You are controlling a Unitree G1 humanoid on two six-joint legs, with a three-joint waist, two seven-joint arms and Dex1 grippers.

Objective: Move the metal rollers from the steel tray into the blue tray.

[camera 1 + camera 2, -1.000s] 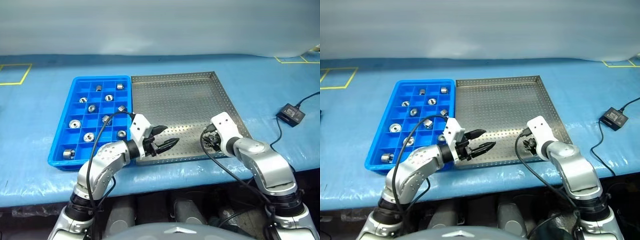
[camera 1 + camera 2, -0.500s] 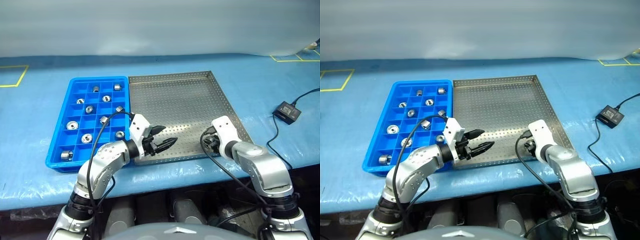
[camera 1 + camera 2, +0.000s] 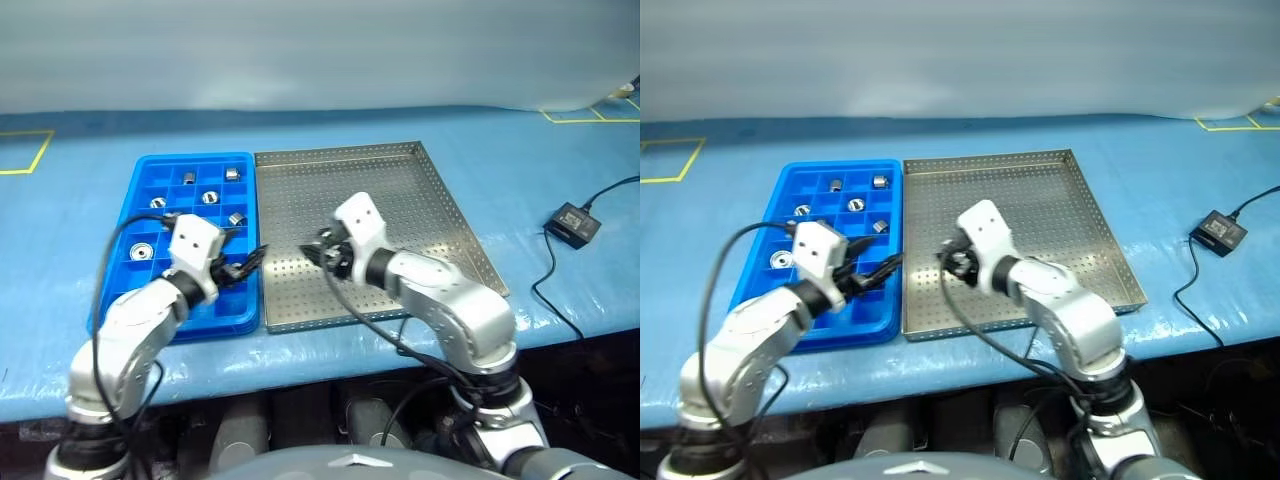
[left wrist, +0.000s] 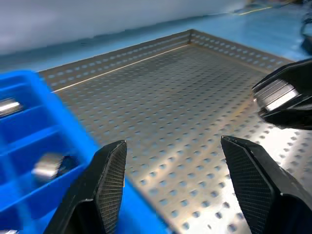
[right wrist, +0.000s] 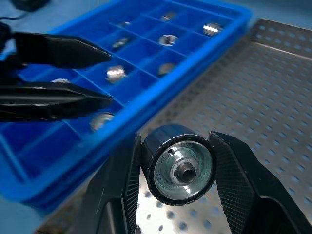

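One roller [image 5: 181, 169] sits clamped in right hand [image 5: 178, 195].

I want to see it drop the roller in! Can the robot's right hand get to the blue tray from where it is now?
Probably yes. The right hand holds a metal roller over the steel tray, close beside the blue tray. The open left hand hovers at the near edge and may crowd it.
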